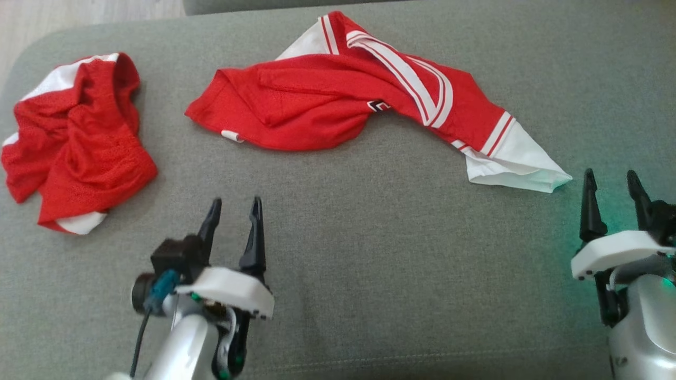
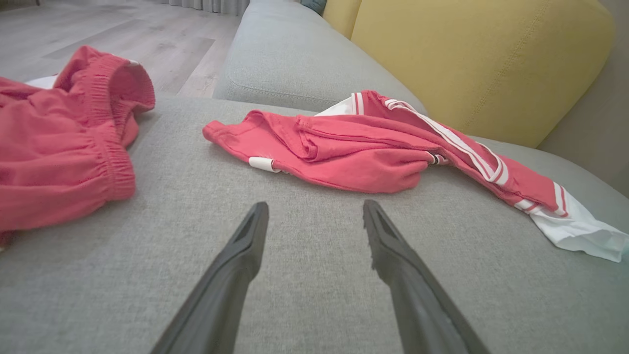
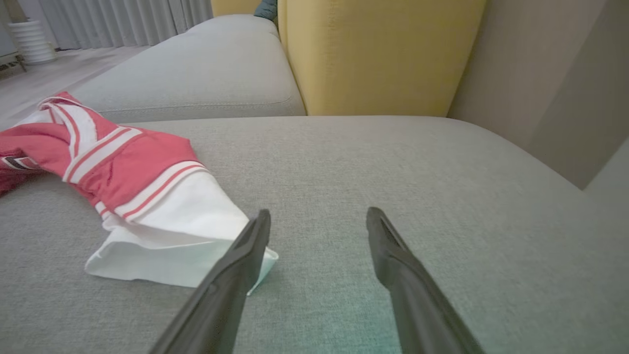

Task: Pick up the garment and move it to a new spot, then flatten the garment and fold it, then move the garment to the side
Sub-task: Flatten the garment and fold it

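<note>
Left gripper (image 1: 235,203): over seat cushion (image 1: 369,264) near front edge, left of middle. Fingers parted, empty, tips toward back edge, leaning slightly right. Left forearm (image 1: 182,343) rises from front edge. Right gripper (image 1: 610,177): near right edge, fingers spread, nothing between, tips toward back edge.

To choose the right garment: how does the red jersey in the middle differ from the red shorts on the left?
The jersey lies stretched out long; the shorts lie bunched. The jersey has striped trim; the shorts show an elastic waistband. Both are red and white.
</note>
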Controlling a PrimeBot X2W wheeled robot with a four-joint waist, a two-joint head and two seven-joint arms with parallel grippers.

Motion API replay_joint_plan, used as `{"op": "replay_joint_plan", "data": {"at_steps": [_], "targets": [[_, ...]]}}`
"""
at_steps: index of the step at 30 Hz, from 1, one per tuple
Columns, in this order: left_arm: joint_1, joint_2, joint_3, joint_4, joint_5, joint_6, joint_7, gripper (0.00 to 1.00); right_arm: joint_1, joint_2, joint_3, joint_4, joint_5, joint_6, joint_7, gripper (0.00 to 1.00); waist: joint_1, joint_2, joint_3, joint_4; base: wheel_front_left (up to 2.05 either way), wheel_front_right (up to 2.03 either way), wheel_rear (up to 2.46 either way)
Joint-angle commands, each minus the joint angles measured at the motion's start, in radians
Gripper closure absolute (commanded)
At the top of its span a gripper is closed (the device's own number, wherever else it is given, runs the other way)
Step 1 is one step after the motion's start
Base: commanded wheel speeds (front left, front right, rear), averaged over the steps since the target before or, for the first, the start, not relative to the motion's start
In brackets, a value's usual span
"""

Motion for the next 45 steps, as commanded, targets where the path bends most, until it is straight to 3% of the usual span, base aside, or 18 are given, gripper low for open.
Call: {"op": "replay_joint_plan", "data": {"at_steps": [1, 12, 26, 32, 45], "targets": [[-0.059, 0.007, 0.034, -0.026, 0.010, -0.002, -0.005, 0.00, -0.010, 0.005, 0.018, -0.039, -0.014, 0.007, -0.006, 0.00, 0.0000, 0.0000, 0.009, -0.004, 0.00, 0.00, 0.00], [-0.306, 0.007, 0.049, 0.077, -0.004, 0.003, -0.005, 0.00, -0.036, 0.070, 0.094, -0.169, 0.000, 0.007, -0.006, 0.00, 0.0000, 0.0000, 0.114, -0.043, 0.00, 0.00, 0.00], [-0.648, 0.007, 0.116, 0.423, -0.016, -0.017, -0.005, 0.00, -0.120, 0.099, 0.214, -0.284, 0.072, 0.007, -0.006, 0.00, 0.0000, 0.0000, 0.281, -0.134, 0.00, 0.00, 0.00], [-0.719, 0.010, 0.170, 0.508, 0.000, -0.012, -0.005, 0.00, -0.138, 0.103, 0.236, -0.324, 0.090, 0.007, -0.006, 0.00, 0.0000, 0.0000, 0.322, -0.154, 0.00, 0.00, 0.00], [-0.738, 0.008, 0.214, 0.536, 0.054, -0.026, -0.005, 0.00, -0.144, 0.108, 0.243, -0.349, 0.107, 0.007, -0.006, 0.00, 0.0000, 0.0000, 0.347, -0.146, 0.00, 0.00, 0.00]]}}
